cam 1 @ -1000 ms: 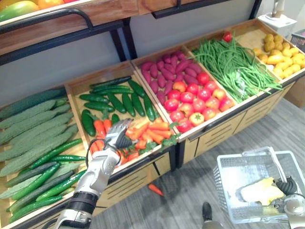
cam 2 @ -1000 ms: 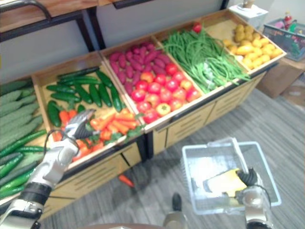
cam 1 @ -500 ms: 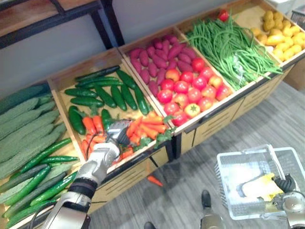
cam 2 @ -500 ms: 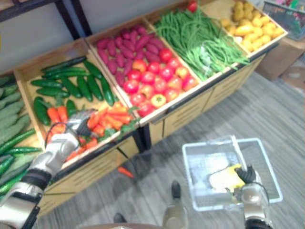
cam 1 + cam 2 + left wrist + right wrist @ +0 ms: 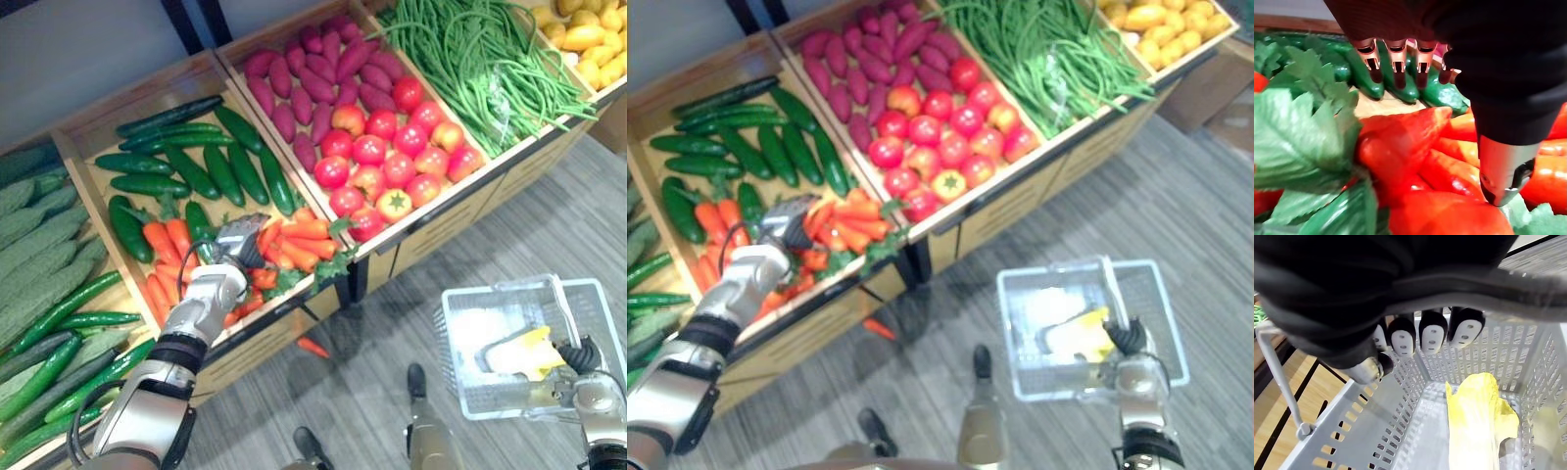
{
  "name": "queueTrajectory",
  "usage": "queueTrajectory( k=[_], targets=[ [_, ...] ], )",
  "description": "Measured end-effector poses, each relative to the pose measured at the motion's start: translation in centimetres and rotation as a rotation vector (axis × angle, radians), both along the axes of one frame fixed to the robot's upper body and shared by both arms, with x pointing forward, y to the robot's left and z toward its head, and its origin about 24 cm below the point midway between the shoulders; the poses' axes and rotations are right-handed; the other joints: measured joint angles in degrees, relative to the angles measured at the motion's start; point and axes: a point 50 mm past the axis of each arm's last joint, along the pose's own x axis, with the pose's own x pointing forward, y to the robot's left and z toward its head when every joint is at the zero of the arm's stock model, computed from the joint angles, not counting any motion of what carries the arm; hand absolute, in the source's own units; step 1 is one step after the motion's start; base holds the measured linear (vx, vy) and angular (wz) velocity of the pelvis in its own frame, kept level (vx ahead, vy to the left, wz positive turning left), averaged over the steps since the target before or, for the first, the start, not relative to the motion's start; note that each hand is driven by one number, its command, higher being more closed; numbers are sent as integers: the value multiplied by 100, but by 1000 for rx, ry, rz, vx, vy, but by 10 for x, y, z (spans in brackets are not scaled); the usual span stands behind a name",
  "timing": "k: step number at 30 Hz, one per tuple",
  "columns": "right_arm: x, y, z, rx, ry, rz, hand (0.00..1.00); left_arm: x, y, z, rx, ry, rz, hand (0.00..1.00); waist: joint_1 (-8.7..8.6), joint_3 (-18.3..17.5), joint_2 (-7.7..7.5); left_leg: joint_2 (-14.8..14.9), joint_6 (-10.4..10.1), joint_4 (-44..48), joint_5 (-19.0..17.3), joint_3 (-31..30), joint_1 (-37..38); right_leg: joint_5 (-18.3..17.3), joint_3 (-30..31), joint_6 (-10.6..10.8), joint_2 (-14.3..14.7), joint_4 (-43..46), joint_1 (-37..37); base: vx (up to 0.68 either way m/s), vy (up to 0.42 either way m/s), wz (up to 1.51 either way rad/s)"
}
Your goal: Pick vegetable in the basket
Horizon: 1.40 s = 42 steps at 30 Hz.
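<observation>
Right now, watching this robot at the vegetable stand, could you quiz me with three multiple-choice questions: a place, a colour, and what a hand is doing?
1. Where is the left hand? A over the carrots B over the tomatoes C over the green beans
2. What colour is the leafy vegetable in the basket? A purple B pale yellow C dark green
3. What is the right hand doing? A lying open B pinching a tomato C gripping the basket's handle
Answers: 1 A, its open fingers reach over the carrots; 2 B, it is pale yellow against the grey basket; 3 C, its fingers curl round the handle.
</observation>
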Motion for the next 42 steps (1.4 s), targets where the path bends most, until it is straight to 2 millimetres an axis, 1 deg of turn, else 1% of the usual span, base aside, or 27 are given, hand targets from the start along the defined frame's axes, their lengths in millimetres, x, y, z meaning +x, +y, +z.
queueTrajectory(
  k=[4,6,10,13,14,16,17,19,23,28,30,36,39,42],
  targets=[
    [3,2,1,2,-4,6,100,1,4,-2,-33,9,41,0,-1,34,-6,2,0,17,-2,3,-11,5,16,1,0,9,-18,0,0,0],
    [3,2,1,3,-6,7,100,1,7,0,-45,2,56,0,-1,118,-27,2,1,32,-3,-2,-10,4,20,1,-4,27,-18,0,0,0],
    [3,6,-3,16,-4,8,100,1,11,1,-68,4,87,0,-2,228,-49,6,2,47,-2,-81,-54,5,-17,1,-11,34,-20,-15,-10,5],
    [3,10,-6,31,-3,9,100,2,11,0,-94,4,106,0,3,266,-68,11,3,71,-1,-101,-105,6,-31,4,-15,39,-53,-3,-6,4],
    [3,11,-6,34,-4,9,100,2,11,0,-98,4,106,100,6,278,-72,11,3,74,-1,-100,-108,6,-30,4,-15,40,-56,0,0,0],
    [4,13,-7,41,-6,12,100,3,7,-3,-116,14,106,100,15,311,-84,14,2,85,-3,-101,-131,6,-30,4,-17,42,-75,0,0,0],
    [6,13,-6,43,-11,13,100,4,7,-1,-127,2,109,100,19,361,-102,21,10,119,-16,-103,-145,6,-28,4,-17,49,-79,0,0,0],
    [8,14,-5,44,-20,15,100,11,7,15,-139,-45,115,100,37,390,-118,58,21,274,-81,-114,-304,17,-18,0,-22,87,-193,0,0,0],
    [12,17,-4,47,-26,26,100,16,5,21,-142,-46,110,100,39,493,-122,98,9,316,-96,-104,-303,18,-5,1,7,100,-193,0,-2,-1],
    [10,19,-7,76,-34,15,100,16,3,17,-164,-15,87,100,49,532,-121,122,-1,359,-120,-76,-315,18,36,2,29,101,-217,0,-4,-4],
    [9,19,-8,79,-30,13,100,15,3,16,-171,-9,87,100,73,532,-120,122,-1,367,-120,-78,-323,23,38,9,28,102,-221,0,0,0],
    [8,20,-9,79,-26,15,100,14,5,12,-175,-6,99,100,68,532,-121,117,0,385,-120,-87,-320,38,47,33,19,101,-213,0,0,0],
    [7,20,-11,83,-21,13,100,12,6,10,-175,-1,103,100,36,528,-114,128,1,408,-119,-145,-276,37,-53,34,9,92,-111,2,1,9],
    [2,22,-18,99,4,3,100,9,3,12,-197,-25,86,100,32,520,-100,158,0,436,-118,-306,-218,36,-216,34,4,91,57,-3,-1,19]
  ],
)
